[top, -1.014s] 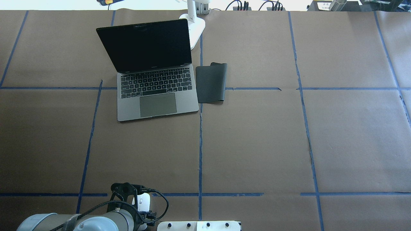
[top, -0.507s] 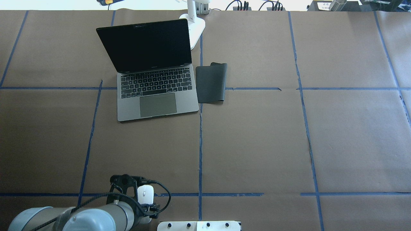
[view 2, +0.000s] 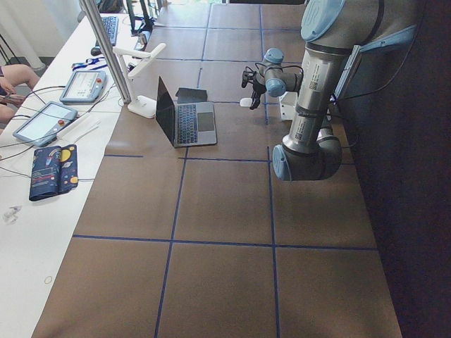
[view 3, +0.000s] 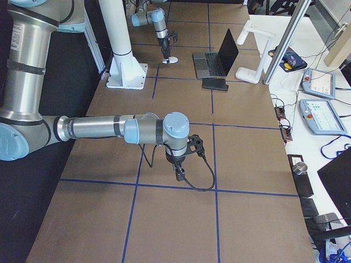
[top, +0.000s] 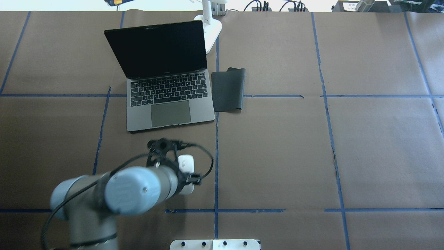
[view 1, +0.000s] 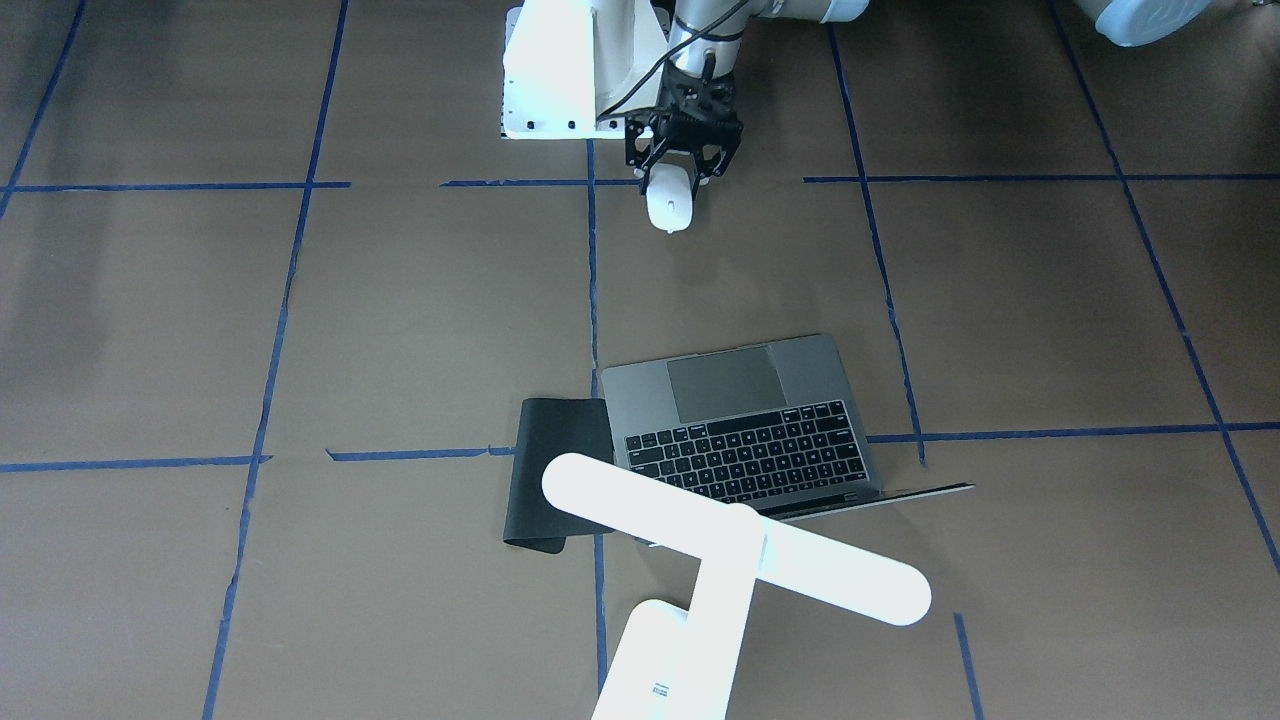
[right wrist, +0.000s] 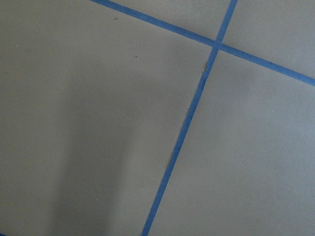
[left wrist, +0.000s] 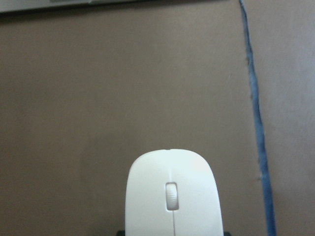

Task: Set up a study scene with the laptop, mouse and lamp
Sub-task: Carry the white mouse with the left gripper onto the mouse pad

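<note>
My left gripper [view 1: 682, 178] is shut on the white mouse [view 1: 668, 208] and holds it above the table, on the near side of the laptop; the mouse fills the bottom of the left wrist view [left wrist: 172, 196]. In the overhead view the mouse [top: 186, 162] is a short way in front of the open dark-grey laptop [top: 166, 86]. The white T-shaped lamp [view 1: 735, 545] stands behind the laptop at the far edge, its base [top: 212, 27] by the screen's right corner. My right gripper [view 3: 178, 170] hangs low over bare table at the right end; it is open.
A flat black pad [top: 228, 89] lies just right of the laptop. The white bolted pedestal [view 1: 560, 70] stands at the robot's edge. Blue tape lines [right wrist: 187, 123] cross the brown table cover. Tablets and cables lie beyond the far edge [view 3: 318, 82].
My left arm has moved forward from the table's near edge toward the laptop, carrying the mouse with it. Laptop, lamp and pad have not moved.
</note>
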`<state>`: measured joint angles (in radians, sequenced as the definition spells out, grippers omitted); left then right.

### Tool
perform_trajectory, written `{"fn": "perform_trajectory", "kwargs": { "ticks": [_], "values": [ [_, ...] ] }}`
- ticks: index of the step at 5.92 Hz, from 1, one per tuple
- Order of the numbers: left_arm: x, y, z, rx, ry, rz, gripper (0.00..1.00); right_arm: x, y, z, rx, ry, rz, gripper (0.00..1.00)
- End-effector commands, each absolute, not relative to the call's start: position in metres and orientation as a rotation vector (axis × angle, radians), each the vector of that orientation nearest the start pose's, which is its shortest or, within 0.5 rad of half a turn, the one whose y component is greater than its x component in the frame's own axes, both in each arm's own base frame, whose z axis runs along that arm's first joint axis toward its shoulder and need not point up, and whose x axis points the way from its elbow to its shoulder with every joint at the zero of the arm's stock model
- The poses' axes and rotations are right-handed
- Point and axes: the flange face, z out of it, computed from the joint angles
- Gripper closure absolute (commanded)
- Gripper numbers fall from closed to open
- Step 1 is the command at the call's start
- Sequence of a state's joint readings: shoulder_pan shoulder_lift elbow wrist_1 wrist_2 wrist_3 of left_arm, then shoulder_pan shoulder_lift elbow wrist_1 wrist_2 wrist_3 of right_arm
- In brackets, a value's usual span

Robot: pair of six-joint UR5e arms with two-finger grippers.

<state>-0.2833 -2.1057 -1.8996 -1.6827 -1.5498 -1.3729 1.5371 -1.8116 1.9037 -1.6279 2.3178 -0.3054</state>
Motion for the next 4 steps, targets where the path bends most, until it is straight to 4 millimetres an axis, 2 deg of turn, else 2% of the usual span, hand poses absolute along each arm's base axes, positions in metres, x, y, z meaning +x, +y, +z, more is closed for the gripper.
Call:
{"fn": "perform_trajectory", "kwargs": {
  "ticks": [1,2,3,4],
  "values": [
    [0.592,-0.419,0.145,0.264,0.911,-0.098,0.96,0.053,-0.393,0.61,0.133,-0.739,-0.334,0.0],
    [0.611,-0.48,0.131,0.228,0.902,-0.084,0.96,0.052,-0.393,0.61,0.132,-0.74,-0.335,0.0],
    [0.638,-0.522,0.125,0.234,0.907,-0.096,0.96,0.052,-0.393,0.61,0.132,-0.74,-0.335,0.0],
    [0.653,-0.57,0.116,0.243,0.893,-0.088,0.96,0.052,-0.393,0.61,0.132,-0.741,-0.335,0.0]
  ]
}}
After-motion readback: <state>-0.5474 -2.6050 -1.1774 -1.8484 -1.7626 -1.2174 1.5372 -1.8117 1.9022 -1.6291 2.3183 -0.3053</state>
